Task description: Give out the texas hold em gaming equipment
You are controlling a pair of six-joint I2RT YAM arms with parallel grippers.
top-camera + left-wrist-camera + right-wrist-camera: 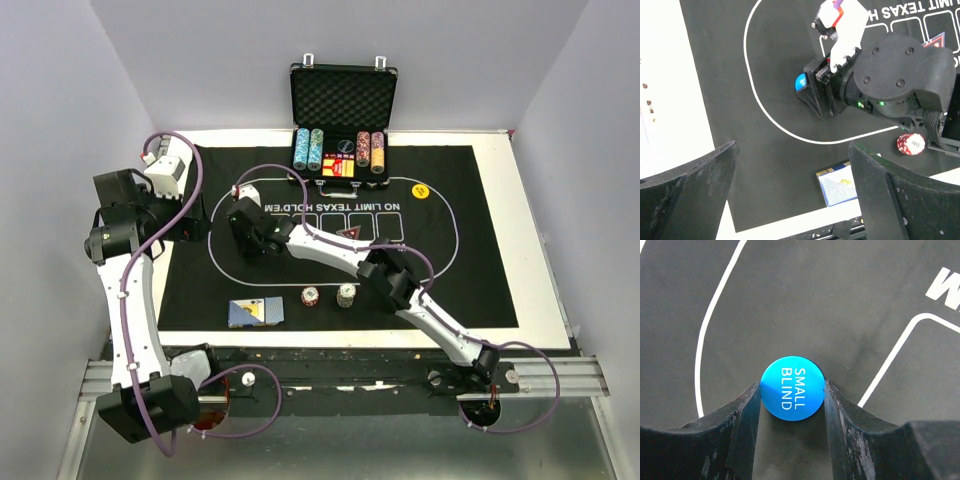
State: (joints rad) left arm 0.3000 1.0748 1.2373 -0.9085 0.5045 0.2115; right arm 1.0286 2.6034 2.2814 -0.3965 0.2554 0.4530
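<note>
Two fingers of my right gripper [792, 396] clench the blue SMALL BLIND button [791, 385], flat on the mat [735, 165] inside the oval line's [751, 90] left end, its lettering running lengthwise between them. Red chip stack [910, 144] and card deck [839, 186] sit close together, near the desk's [670, 100] edge. My left gripper [792, 147] hangs released.

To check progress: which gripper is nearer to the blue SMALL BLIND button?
Right. The right gripper clasps the blue button from both sides; the left gripper hangs open, above and apart.
</note>
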